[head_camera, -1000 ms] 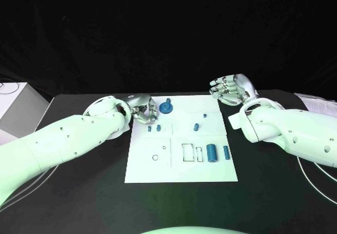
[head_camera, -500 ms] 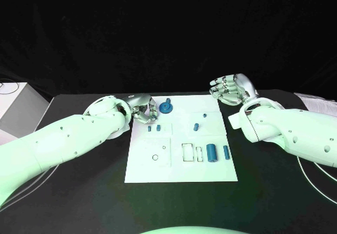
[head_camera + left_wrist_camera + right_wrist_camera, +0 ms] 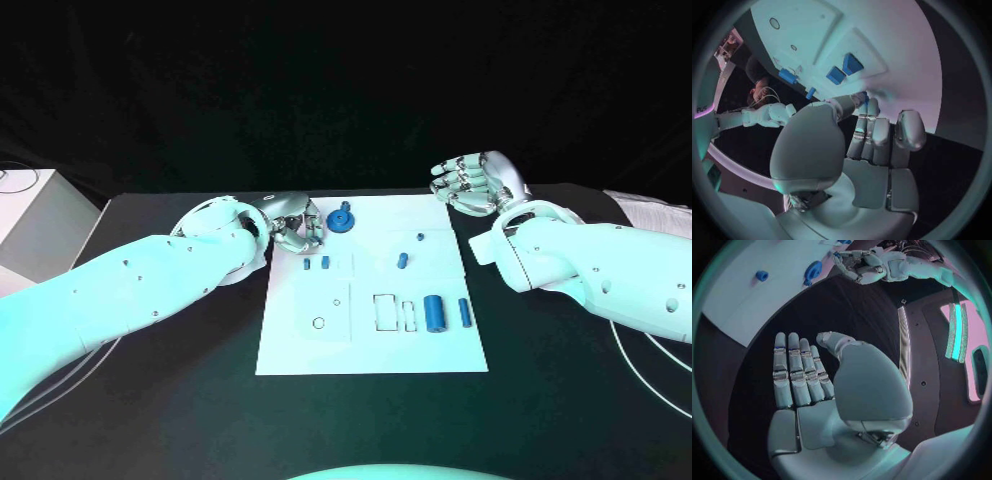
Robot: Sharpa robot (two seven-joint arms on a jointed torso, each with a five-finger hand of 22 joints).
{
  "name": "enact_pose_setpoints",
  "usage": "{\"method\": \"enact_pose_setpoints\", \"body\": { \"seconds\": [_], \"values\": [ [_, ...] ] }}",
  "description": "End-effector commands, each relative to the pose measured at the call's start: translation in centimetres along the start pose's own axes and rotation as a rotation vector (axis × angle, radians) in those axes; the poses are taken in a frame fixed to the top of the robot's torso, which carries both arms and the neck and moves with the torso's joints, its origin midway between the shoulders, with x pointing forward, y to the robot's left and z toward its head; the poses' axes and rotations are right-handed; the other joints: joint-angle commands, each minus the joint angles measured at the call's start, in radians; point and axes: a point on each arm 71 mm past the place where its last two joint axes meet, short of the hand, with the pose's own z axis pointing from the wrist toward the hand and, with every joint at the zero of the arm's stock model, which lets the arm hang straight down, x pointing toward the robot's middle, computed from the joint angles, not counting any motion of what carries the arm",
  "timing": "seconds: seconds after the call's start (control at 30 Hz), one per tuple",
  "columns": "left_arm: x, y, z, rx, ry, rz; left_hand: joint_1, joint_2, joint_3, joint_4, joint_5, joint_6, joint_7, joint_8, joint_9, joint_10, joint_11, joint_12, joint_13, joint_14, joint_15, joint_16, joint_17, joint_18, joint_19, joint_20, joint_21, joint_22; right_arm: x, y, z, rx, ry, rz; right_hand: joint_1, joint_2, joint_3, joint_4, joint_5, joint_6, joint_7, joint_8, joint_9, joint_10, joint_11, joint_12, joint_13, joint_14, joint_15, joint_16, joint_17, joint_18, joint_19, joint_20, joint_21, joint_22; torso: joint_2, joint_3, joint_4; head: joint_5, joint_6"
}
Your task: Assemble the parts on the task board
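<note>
Resting my left robot hand [image 3: 293, 222] at the task board's [image 3: 372, 350] far left corner, I pinch a small blue part [image 3: 862, 97] between thumb and fingertips. My right robot hand [image 3: 473, 181] hovers over the black surface [image 3: 577, 400] just off the board's far right corner, partly open, holding nothing. A round blue part [image 3: 340, 219] lies on the board beside my left robot hand. I can read no writing anywhere.

You have a white task board [image 3: 372, 345] printed with thin black outlines on a black table [image 3: 577, 400]; its parts [image 3: 434, 313] are blue, the round one [image 3: 340, 221] included. Both hands, left [image 3: 293, 222] and right [image 3: 473, 181], are silver on white arms.
</note>
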Motion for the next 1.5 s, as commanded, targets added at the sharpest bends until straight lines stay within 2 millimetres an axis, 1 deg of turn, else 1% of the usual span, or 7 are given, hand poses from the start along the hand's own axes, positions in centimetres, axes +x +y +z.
{"method": "enact_pose_setpoints", "body": {
  "seconds": [0.03,0.53,0.97,1.13,1.43,1.5],
  "values": [
    [0.35,-0.49,0.1,0.024,0.021,-0.012,-0.006,0.006,0.0,-0.008,0.004,-0.001,0.008,-0.005,0.001,0.009,0.002,-0.009,-0.002,-0.006,0.001,-0.005,-0.004,0.007,-0.005,0.003,-0.006,-0.002,0.09,0.16,-0.02,-0.017,0.009,-0.002,-0.006,-0.001,0.0,-0.004,-0.006,0.005,0.002,-0.006,-0.001,-0.001,-0.006,-0.007,-0.001,0.008,0.001,-0.004,-0.001,0.004,0.004,-0.001,0.0,-0.001,0.0,-0.0004,0.0004,0.0,0.001],
    [0.31,-0.69,0.13,0.044,0.013,-0.022,-0.002,0.004,-0.001,-0.012,0.004,-0.003,0.009,-0.009,0.002,0.019,0.002,-0.027,-0.005,-0.007,0.002,-0.009,-0.007,0.007,-0.003,0.003,-0.004,0.001,0.1,0.17,-0.02,-0.016,0.01,-0.001,-0.006,-0.001,0.0,-0.004,-0.006,0.005,0.002,-0.006,-0.001,-0.001,-0.006,-0.007,-0.001,0.008,0.001,-0.004,-0.001,0.004,0.004,-0.001,0.0,-0.001,0.0,-0.0002,0.0008,0.0,-0.001],
    [0.35,-0.77,0.13,0.05,0.018,-0.023,-0.01,-0.005,-0.009,-0.011,0.004,-0.005,0.008,-0.013,0.002,0.026,0.003,-0.036,-0.005,-0.007,0.003,-0.011,-0.007,0.007,-0.005,0.003,-0.006,-0.001,0.08,0.16,-0.04,-0.016,0.01,-0.001,-0.006,-0.001,0.0,-0.004,-0.006,0.005,0.002,-0.006,-0.001,-0.001,-0.006,-0.007,-0.001,0.008,0.001,-0.004,-0.001,0.004,0.004,-0.001,0.0,-0.001,0.0,0.0006,0.0007,0.0,-0.002],
    [0.35,-0.81,0.14,0.051,0.017,-0.023,-0.01,-0.006,-0.01,-0.011,0.004,-0.005,0.008,-0.013,0.002,0.028,0.002,-0.036,-0.004,-0.007,0.003,-0.011,-0.006,0.007,-0.005,0.004,-0.006,-0.001,0.08,0.16,-0.04,-0.016,0.01,-0.001,-0.006,-0.001,0.0,-0.004,-0.006,0.005,0.002,-0.006,-0.001,-0.001,-0.006,-0.007,-0.001,0.008,0.001,-0.004,-0.001,0.004,0.004,-0.001,0.0,-0.001,0.0,0.0001,0.0005,0.0,-0.004],
    [0.42,-0.74,0.12,0.047,0.026,-0.018,-0.012,-0.009,-0.013,-0.012,0.004,-0.005,0.007,-0.014,0.002,0.031,0.002,-0.035,-0.002,-0.007,0.002,-0.011,-0.005,0.007,-0.005,0.004,-0.006,0.0,0.07,0.15,-0.05,-0.015,0.01,-0.001,-0.006,-0.001,0.0,-0.004,-0.006,0.005,0.002,-0.006,-0.001,-0.001,-0.006,-0.007,-0.001,0.008,0.001,-0.004,-0.001,0.004,0.004,-0.001,0.0,-0.001,0.0,0.0002,0.0,0.0,-0.004],
    [0.43,-0.72,0.12,0.046,0.027,-0.017,-0.013,-0.01,-0.013,-0.012,0.004,-0.004,0.006,-0.014,0.003,0.032,0.001,-0.035,-0.002,-0.006,0.002,-0.011,-0.003,0.007,-0.004,0.004,-0.005,0.001,0.07,0.15,-0.04,-0.015,0.01,-0.001,-0.006,-0.001,0.0,-0.004,-0.006,0.005,0.002,-0.006,-0.001,-0.001,-0.006,-0.007,-0.001,0.008,0.001,-0.004,-0.001,0.004,0.004,-0.001,0.0,-0.001,0.0,-0.0004,0.0002,0.0,-0.003]
  ]
}}
